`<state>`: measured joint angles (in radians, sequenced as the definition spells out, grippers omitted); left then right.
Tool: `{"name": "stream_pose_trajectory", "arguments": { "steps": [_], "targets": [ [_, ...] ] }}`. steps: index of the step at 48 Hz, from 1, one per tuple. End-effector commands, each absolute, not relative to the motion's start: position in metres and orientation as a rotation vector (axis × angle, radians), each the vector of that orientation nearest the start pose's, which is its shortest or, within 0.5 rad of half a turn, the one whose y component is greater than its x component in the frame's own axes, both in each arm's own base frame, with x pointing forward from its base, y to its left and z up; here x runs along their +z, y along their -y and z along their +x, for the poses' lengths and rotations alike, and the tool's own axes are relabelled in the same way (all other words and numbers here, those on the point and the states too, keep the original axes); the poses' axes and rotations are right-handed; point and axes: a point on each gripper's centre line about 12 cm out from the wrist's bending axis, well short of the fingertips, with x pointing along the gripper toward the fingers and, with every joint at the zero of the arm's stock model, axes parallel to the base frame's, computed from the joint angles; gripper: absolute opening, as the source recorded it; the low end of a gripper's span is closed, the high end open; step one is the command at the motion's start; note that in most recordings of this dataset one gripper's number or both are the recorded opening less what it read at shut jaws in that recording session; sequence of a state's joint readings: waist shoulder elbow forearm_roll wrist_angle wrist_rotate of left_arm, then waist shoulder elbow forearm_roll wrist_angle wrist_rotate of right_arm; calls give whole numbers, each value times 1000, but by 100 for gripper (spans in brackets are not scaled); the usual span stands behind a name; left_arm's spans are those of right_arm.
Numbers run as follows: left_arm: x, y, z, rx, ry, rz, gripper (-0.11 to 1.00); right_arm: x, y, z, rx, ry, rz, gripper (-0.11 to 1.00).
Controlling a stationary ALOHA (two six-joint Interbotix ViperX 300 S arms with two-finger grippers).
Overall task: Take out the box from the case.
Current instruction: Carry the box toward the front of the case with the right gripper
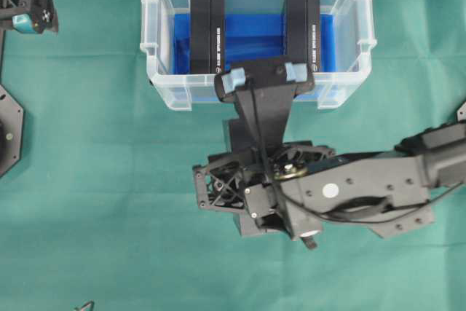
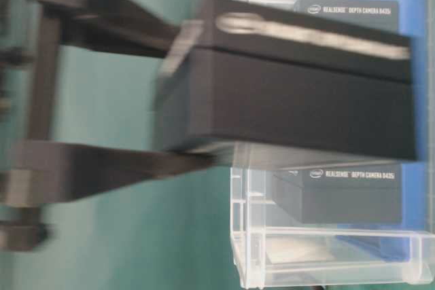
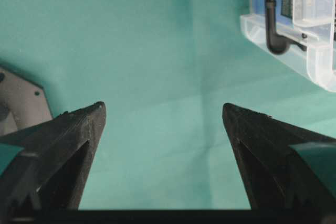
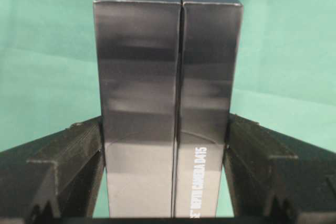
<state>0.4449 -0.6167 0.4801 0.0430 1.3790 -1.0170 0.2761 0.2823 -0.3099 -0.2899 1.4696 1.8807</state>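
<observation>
The case [image 1: 164, 71] is a clear plastic tub with a blue bottom at the top middle. Two black boxes stand inside it, one at the left [image 1: 207, 34] and one at the right [image 1: 302, 27]. My right gripper [image 1: 265, 76] is shut on a third black box [image 1: 269, 69], held over the cloth in front of the case. In the right wrist view both fingers press the box [image 4: 168, 77] from either side, with the gripper [image 4: 165, 124] over green cloth. The table-level view shows the box [image 2: 285, 93] held in front of the case [image 2: 326, 263]. My left gripper [image 1: 33, 12] is open and empty at the far left, also in its wrist view [image 3: 164, 111].
Green cloth [image 1: 109, 180] covers the table. The right arm [image 1: 349, 191] stretches across the lower right. A black base plate [image 1: 9, 129] lies at the left edge. The case's corner [image 3: 294, 40] shows at the upper right of the left wrist view.
</observation>
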Motion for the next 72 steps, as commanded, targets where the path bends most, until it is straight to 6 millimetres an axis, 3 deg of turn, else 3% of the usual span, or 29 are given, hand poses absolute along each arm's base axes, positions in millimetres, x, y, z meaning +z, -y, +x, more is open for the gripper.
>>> {"name": "stream_pose_trajectory", "arguments": {
  "steps": [1,10,25,72],
  "targets": [
    [340,-95,188,1014,-906,-1100,93,284,-88,446,-1155,-873,1164,68],
    [340,-95,188,1016,-907,-1099,93,244,-84,442,-1165,-915,1174,68],
    [336,-95,188,1020,-919,-1100,93,208,-81,446,-1153,-909,1211,68],
    [336,-93,188,1013,-923,-1094,93,203,-84,449,-1117,-925,1251,68]
  ]
}}
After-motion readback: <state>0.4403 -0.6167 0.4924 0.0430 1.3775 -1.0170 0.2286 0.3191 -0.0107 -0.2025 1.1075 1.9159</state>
